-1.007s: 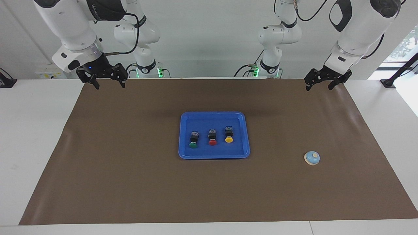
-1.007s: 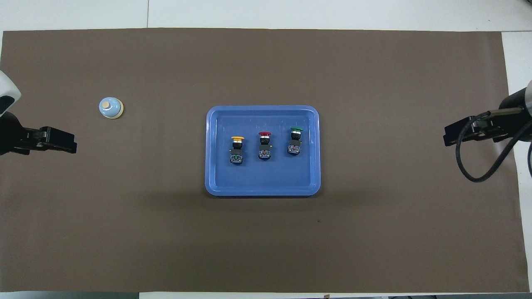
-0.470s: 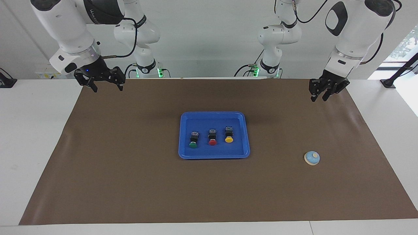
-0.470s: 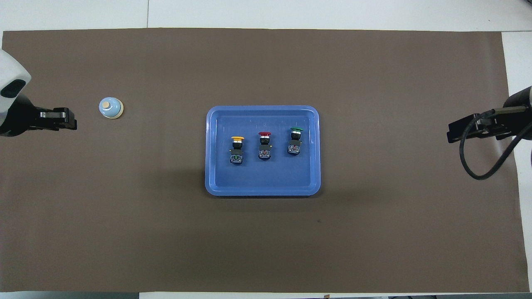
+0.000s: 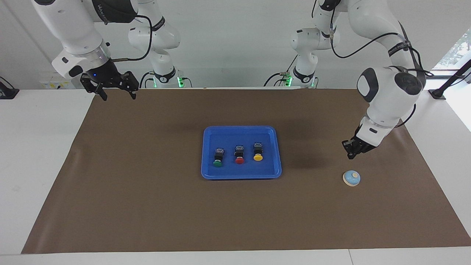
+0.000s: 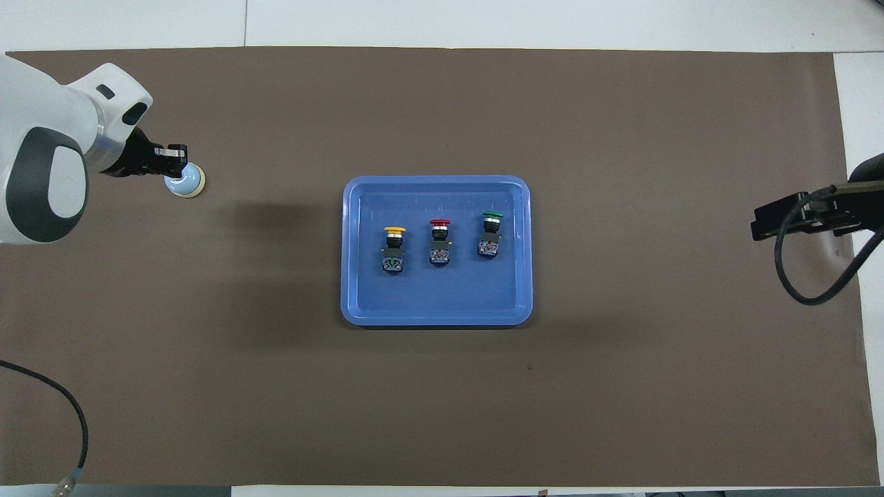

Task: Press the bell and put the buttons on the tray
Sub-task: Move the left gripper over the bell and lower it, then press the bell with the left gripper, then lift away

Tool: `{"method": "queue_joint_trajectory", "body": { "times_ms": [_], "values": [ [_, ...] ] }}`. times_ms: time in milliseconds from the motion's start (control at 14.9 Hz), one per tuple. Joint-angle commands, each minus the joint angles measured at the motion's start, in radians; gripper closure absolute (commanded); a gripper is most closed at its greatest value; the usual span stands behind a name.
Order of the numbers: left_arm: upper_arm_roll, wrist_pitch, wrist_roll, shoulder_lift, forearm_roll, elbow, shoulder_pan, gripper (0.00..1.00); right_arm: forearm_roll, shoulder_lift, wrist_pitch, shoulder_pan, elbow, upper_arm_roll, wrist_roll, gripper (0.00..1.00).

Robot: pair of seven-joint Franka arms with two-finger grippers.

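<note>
The light-blue bell (image 5: 351,178) sits on the brown mat toward the left arm's end of the table. My left gripper (image 5: 350,155) is shut and hangs a little above the bell, apart from it. In the overhead view the left gripper (image 6: 176,157) covers part of the bell (image 6: 190,183). The blue tray (image 5: 241,173) lies mid-table and holds the green button (image 5: 218,158), the red button (image 5: 239,155) and the yellow button (image 5: 258,152), each lying on its side. My right gripper (image 5: 117,95) is open and empty, and waits over the mat's edge near its base.
The brown mat (image 5: 147,206) covers most of the white table. In the overhead view the tray's rim (image 6: 435,319) and the right gripper (image 6: 787,219) show, with a black cable looping under the right wrist.
My left arm has swung out from near its base and come down over the bell, its fingers closing on the way. The right gripper has barely shifted. Tray, buttons and bell have not moved.
</note>
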Motion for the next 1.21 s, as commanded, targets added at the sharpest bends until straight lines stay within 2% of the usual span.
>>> {"method": "queue_joint_trajectory", "body": {
  "times_ms": [0, 201, 403, 1141],
  "values": [
    [0.007, -0.006, -0.016, 0.082, 0.037, 0.092, -0.004, 1.0, 0.01, -0.019, 0.002, -0.014, -0.019, -0.003, -0.022, 0.0],
    [0.01, 0.024, -0.016, 0.136, 0.039, 0.092, 0.012, 1.0, 0.01, -0.019, -0.003, -0.017, -0.018, -0.003, -0.022, 0.0],
    [0.01, 0.037, -0.014, 0.156, 0.063, 0.087, 0.03, 1.0, 0.01, -0.019, -0.003, -0.016, -0.018, -0.003, -0.022, 0.0],
    [0.01, 0.115, -0.003, 0.159, 0.065, 0.034, 0.055, 1.0, 0.01, -0.019, -0.003, -0.017, -0.018, -0.003, -0.02, 0.0]
  ]
}}
